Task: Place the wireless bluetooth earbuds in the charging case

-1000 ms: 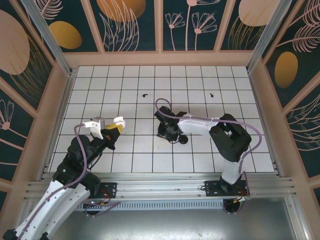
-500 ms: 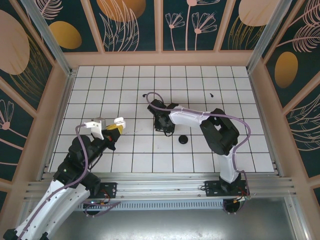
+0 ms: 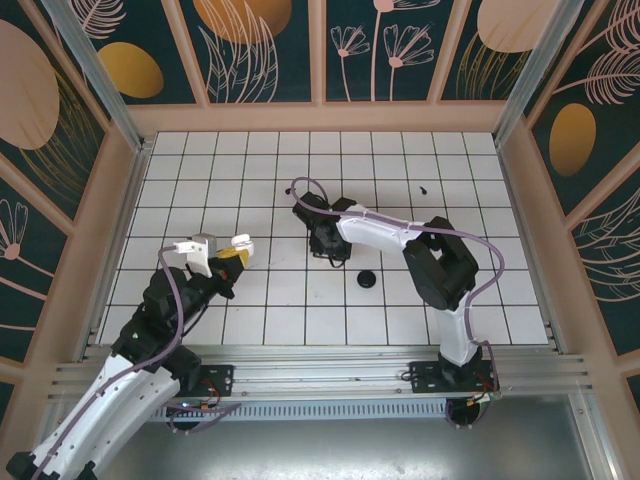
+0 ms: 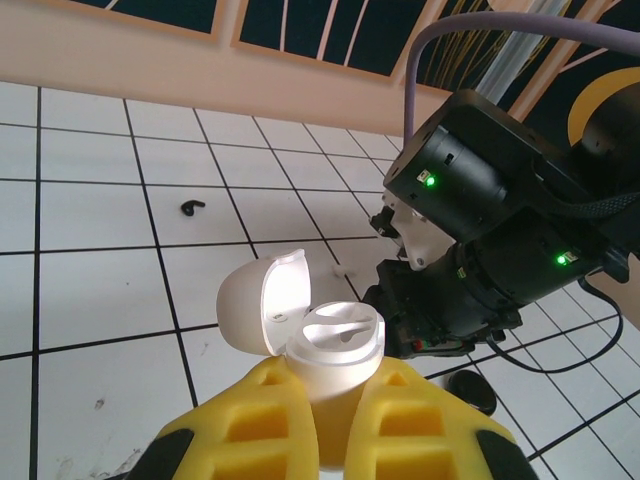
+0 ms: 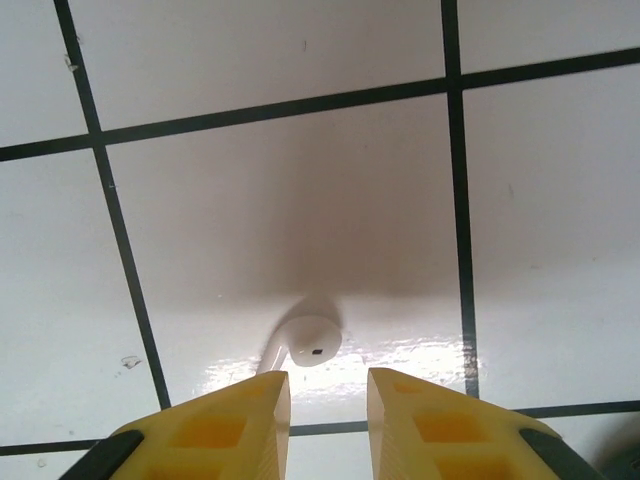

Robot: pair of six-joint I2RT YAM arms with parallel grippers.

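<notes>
Left jaws grip the case point(image 4: 330, 350), lid open and upturned (ready to receive). Right jaws, slightly parted and empty, hang over the white earbud point(image 5: 308, 340) near the counter's point(image 3: 200, 170) middle, evidently to pinch it.

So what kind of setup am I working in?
Looks like a purpose-built robot test cell: a white gridded tabletop, leaf-patterned wall panels boxing it in, and an aluminium mounting rail at the near edge.
</notes>
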